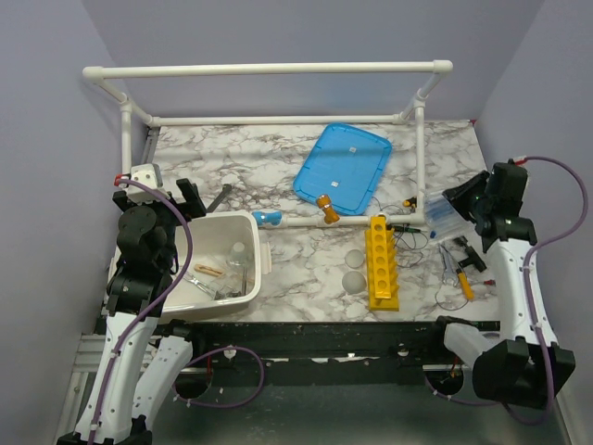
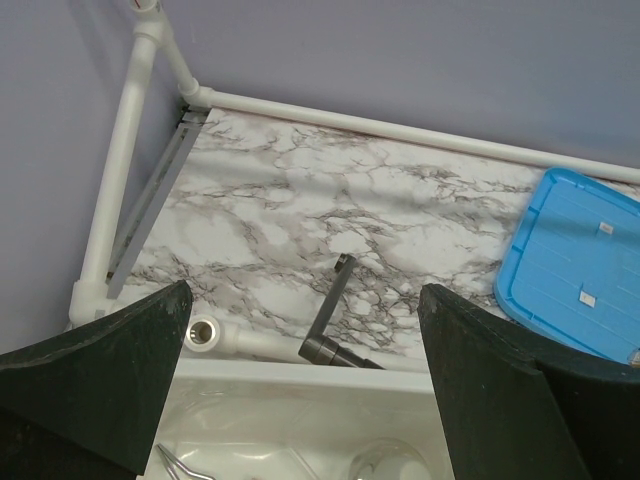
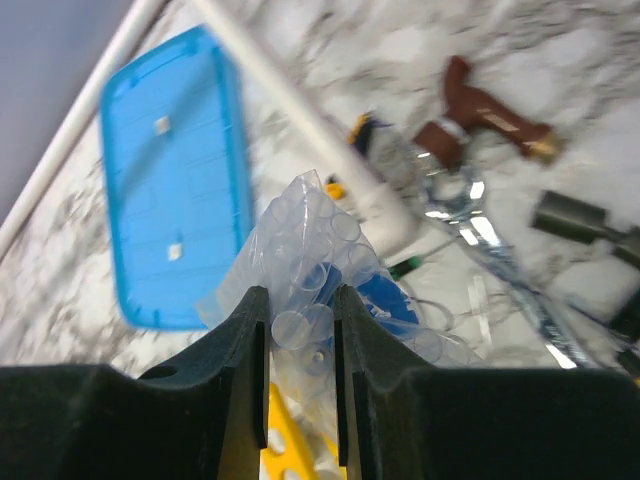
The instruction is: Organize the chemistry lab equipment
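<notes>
Marble-patterned table top [image 1: 306, 269], white veined with grey, boxed in by plain lavender walls [image 1: 56, 111] on three sides. Ringed at the back and down both sides by a white pipe frame [image 1: 269, 69], with one short lower pipe lying across the middle of the surface.

Counting from the left: one white tub [image 1: 262, 243], holding one bundle of thin wooden sticks [image 1: 208, 270], one clear glass flask [image 1: 239, 255] and one pair of metal tongs [image 1: 206, 285]. One black rod [image 1: 220, 197] on the marble just behind the tub. One blue lid [image 1: 343, 167] lying flat at the back centre. One small blue item [image 1: 269, 219] and one orange-brown item [image 1: 326, 206] beside the middle pipe. One yellow test-tube rack [image 1: 382, 262] right of centre, long side running toward the arms. Two frosted round pieces [image 1: 355, 260] just left of the rack, one behind the other. At the right, a tangle of small tools and wires [image 1: 459, 273], too crowded to count.

Over the far rim of the tub, left gripper [image 1: 190, 199] hovering with fingers spread wide and nothing between them. High at the right edge, right gripper [image 3: 300, 300] with fingers narrow, pinching one clear plastic bag of small tubes [image 3: 310, 220] above the tangle.

Open marble at the back left between frame and lid, and in front between tub and rack. Tight at the right: tools close against the frame post and the wall
</notes>
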Robot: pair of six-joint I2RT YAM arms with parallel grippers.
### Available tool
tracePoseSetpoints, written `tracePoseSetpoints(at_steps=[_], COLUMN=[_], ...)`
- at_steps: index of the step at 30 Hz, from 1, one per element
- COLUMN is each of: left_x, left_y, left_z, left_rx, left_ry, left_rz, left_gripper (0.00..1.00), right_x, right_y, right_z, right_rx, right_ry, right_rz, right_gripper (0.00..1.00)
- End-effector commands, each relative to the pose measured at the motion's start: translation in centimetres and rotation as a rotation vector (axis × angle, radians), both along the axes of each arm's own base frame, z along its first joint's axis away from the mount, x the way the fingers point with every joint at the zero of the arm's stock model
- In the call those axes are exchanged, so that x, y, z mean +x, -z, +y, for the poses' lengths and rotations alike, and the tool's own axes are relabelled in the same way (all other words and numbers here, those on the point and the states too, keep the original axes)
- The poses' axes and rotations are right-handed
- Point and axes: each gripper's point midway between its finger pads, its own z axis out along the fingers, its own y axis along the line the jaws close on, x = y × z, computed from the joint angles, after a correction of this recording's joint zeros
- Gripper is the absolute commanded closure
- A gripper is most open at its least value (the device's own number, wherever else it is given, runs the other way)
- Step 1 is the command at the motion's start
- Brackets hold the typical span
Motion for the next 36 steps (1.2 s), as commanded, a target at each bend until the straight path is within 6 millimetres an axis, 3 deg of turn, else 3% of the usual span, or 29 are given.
tracePoseSetpoints(at_steps=[1, 8, 11, 16, 19, 27, 33, 36], left_x=[0.0, -0.3, -0.5, -1.0, -1.3, -1.5, -1.4, -1.4], left_y=[-0.4, -0.7, -0.9, -1.2, -1.4, -1.5, -1.5, -1.5], left_z=[0.0, 0.3, 0.7, 1.4, 1.9, 2.1, 1.9, 1.9], left_rx=[-0.003, 0.003, 0.006, 0.001, -0.003, -0.003, -0.005, -0.008], left_ry=[-0.006, -0.012, -0.033, -0.070, -0.092, -0.103, -0.096, -0.095], left_rz=[-0.021, -0.041, -0.052, -0.074, -0.090, -0.103, -0.100, -0.102], left_gripper=[0.01, 0.01, 0.01, 0.01, 0.01, 0.01, 0.01, 0.01], right_x=[2.1, 2.8, 1.2, -2.6, -4.4, -8.0, -10.7, -11.3], right_y=[-6.2, -11.5, -13.3, -12.7, -11.8, -11.9, -12.2, -11.0], right_z=[7.7, 23.4, 31.3, 43.2, 48.2, 55.1, 57.8, 58.6], right_rx=[0.079, 0.084, 0.091, 0.170, 0.231, 0.304, 0.306, 0.309], right_ry=[-0.250, -0.578, -0.745, -1.010, -1.130, -1.308, -1.390, -1.410], right_rz=[-0.181, -0.272, -0.314, -0.328, -0.324, -0.349, -0.367, -0.337], right_gripper=[0.99, 0.99, 0.99, 0.99, 0.99, 0.99, 0.99, 0.99])
